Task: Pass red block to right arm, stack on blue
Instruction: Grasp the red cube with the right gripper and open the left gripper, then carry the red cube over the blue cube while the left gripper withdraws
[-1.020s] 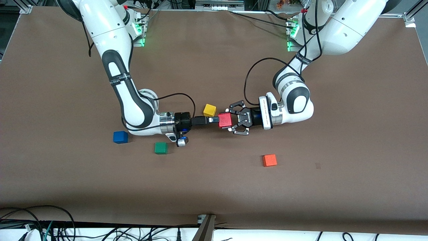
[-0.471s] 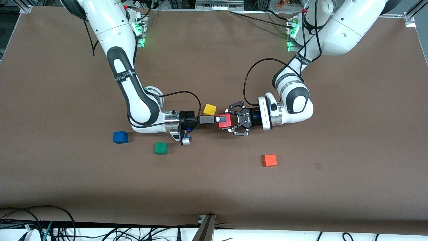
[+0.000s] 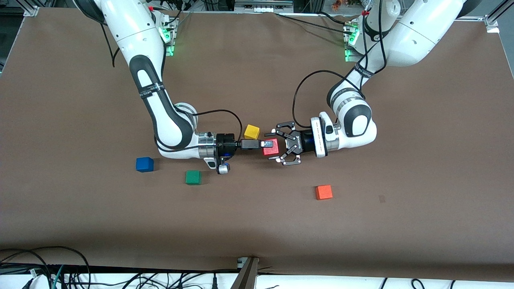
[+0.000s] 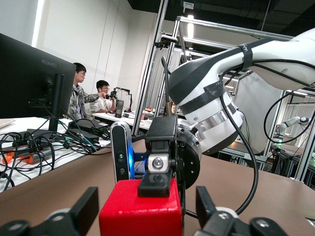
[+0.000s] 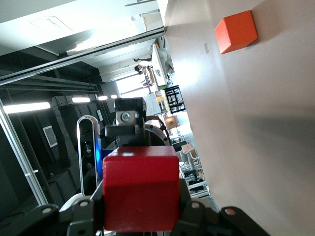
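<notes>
Right claw (image 3: 268, 143) clamps red block (image 3: 271, 147) midair over table (image 3: 257, 224); left claw (image 3: 277, 146) spread wide around it.

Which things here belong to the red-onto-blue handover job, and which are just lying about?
In the job: red block, gripped by the right gripper above the table; left gripper, open around it; blue block, toward the right arm's end of the table.
Lying about: yellow block; green block; orange block.

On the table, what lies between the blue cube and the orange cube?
In the front view, only the green cube sits between the blue cube and the orange cube, close to the blue one. From the green cube to the orange cube is bare brown table.
</notes>
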### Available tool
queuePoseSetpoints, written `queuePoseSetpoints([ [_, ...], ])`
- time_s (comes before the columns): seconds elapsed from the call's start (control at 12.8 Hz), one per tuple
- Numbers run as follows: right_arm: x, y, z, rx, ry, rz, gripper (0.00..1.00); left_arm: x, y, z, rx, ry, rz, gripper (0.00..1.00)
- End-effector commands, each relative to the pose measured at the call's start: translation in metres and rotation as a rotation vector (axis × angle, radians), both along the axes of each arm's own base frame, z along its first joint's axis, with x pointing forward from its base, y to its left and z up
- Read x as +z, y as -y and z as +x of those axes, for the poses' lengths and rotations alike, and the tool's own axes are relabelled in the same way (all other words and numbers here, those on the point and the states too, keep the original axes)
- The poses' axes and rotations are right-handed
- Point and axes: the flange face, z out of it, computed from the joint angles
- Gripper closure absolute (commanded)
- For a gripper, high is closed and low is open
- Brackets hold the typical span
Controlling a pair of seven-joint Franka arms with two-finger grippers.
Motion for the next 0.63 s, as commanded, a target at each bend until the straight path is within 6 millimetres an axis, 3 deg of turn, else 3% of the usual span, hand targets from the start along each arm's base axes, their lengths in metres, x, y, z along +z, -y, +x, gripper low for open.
queuePoseSetpoints([
  [0.0,0.010,0.011,0.008,-0.021,0.040,-0.016,0.92,0.014,-0.006,0.009,0.013,-0.049,-0.026,0.00],
  [0.16,0.016,0.045,0.029,-0.003,0.105,-0.105,0.92,0.031,-0.017,0.014,-0.026,-0.092,0.007,0.00],
  [0.47,0.034,0.102,0.053,0.038,0.212,-0.289,0.96,0.052,-0.065,0.036,-0.073,-0.175,0.109,0.00],
  [0.55,0.043,0.124,0.061,0.070,0.260,-0.381,0.97,0.060,-0.072,0.039,-0.085,-0.190,0.141,0.00],
])
